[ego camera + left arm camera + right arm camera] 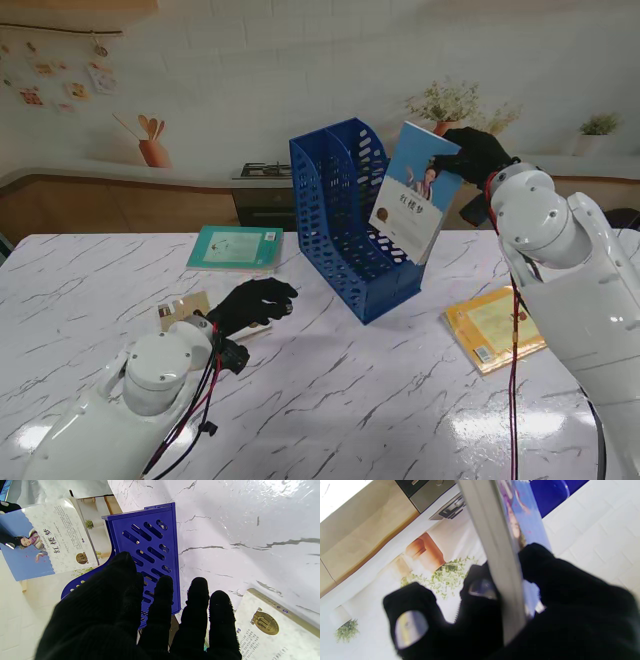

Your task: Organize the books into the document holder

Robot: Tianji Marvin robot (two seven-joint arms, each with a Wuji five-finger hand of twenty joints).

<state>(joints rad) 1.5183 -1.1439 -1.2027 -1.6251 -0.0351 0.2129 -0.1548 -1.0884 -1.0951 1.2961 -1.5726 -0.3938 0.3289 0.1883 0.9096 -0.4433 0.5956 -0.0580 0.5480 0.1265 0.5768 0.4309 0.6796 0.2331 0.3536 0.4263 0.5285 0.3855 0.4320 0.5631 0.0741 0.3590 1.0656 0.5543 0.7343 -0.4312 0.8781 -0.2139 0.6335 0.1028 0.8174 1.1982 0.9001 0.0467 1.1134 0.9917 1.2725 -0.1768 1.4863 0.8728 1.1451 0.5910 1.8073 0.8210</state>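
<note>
Glossy white marble-veined table point(400, 420) before a tiled kitchen backdrop. On it, a perforated blue plastic document holder point(345, 215) — beside it, the black-gloved right hand point(475, 152) pinches a glossy blue-white paperback point(415, 190) aloft; left hand point(250, 303) hovers, fingers spread.

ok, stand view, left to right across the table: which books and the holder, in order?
Tan book under the left hand → teal flat book → blue perforated plastic document holder → blue-and-white book held by the right hand → yellow flat book.
</note>
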